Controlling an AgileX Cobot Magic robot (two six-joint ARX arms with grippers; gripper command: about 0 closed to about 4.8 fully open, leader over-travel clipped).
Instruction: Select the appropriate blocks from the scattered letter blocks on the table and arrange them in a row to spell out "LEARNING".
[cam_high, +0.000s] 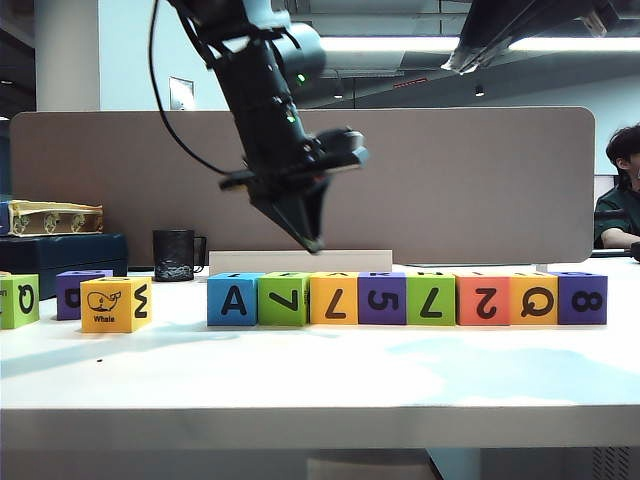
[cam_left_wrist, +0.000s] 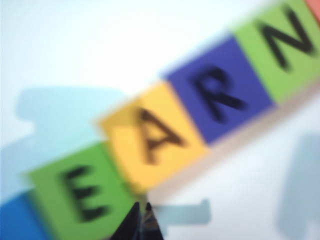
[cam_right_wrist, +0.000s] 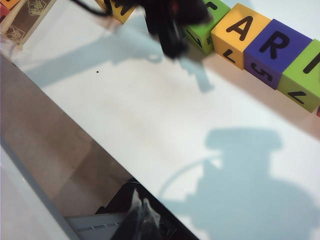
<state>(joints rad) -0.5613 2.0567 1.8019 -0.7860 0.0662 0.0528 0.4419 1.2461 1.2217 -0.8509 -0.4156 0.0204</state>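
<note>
Eight letter blocks (cam_high: 405, 298) are sitting in a touching row mid-table (cam_high: 320, 370), tops reading E-A-R-N in the left wrist view, so the word looks assembled. Left gripper (cam_high: 313, 243) is hanging above the green block (cam_high: 283, 299) beside the blue "A" block (cam_high: 234, 299), jaws pinched shut, holding nothing, likely clearing off. Right gripper (cam_right_wrist: 141, 212) is parked off the near edge, jaws looking closed and empty. Spare blocks, whale cube (cam_high: 116, 304) included, are lying far left.

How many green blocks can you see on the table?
3: one green block at the far left edge, cut off by the frame; two in the row. More may sit out of frame.
</note>
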